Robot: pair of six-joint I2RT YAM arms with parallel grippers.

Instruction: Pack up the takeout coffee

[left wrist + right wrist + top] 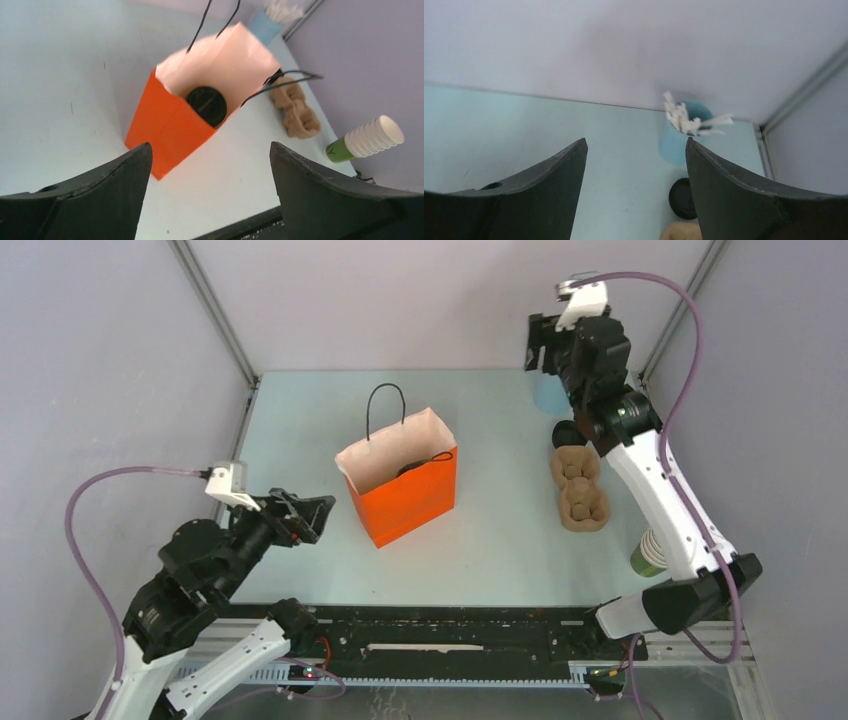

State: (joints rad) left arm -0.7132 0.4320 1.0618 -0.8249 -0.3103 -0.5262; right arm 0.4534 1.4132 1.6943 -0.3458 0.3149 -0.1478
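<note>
Takeout coffee (206,105) in orange bag (165,125) (lid up); left claw (210,146), right claw (636,142) both spread empty

Orange bag (410,502) on table (500,550) (pale blue)

Orange bag (415,502), black coffee lid (206,105), blue cup (672,147)

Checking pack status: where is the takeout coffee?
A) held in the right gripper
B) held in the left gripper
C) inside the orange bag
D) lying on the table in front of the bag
C: the left wrist view shows the takeout coffee, black lid up, down inside the orange bag. The left gripper and right gripper are both open and empty.
</note>
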